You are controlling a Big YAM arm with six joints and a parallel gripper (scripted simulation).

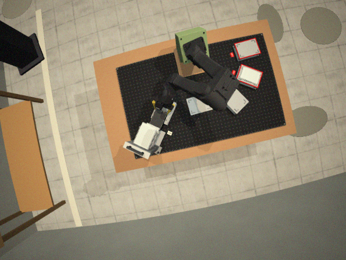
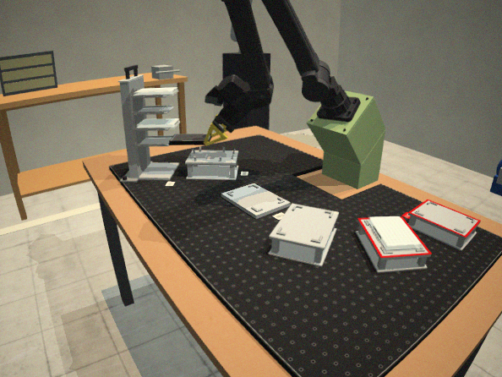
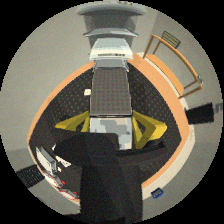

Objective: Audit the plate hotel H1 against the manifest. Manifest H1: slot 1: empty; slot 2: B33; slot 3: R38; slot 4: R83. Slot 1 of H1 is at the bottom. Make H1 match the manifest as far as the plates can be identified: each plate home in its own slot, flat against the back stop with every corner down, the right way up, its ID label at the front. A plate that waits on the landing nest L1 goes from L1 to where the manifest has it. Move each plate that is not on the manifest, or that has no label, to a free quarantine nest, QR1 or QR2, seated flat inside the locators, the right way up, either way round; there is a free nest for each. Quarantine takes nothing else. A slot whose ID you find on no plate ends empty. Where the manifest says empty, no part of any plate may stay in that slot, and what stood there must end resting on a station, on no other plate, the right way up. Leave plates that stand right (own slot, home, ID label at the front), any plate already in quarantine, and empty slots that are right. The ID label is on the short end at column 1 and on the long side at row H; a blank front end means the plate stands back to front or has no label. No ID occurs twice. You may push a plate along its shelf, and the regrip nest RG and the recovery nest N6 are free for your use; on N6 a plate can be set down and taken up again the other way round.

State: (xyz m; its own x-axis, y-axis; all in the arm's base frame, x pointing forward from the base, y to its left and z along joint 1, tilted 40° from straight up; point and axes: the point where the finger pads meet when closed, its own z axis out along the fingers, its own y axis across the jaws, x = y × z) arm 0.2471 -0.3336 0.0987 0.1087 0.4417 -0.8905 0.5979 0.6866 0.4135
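A wooden side table (image 2: 84, 88) stands off the counter's far left corner, against the grey wall. On its top sits a small grey box (image 2: 162, 71), and at its left end leans a dark-framed panel (image 2: 28, 73) with olive-yellow bands. A lower shelf (image 2: 51, 174) runs beneath the top. A tall black cabinet (image 2: 246, 80) rises beyond the counter's far edge. The floor is pale tile (image 1: 180, 186), crossed by a cream stripe (image 1: 55, 125) left of the counter; grey round patches (image 1: 320, 25) mark it near the counter's right corners. A blue object (image 2: 497, 182) shows past the right edge, cut off.
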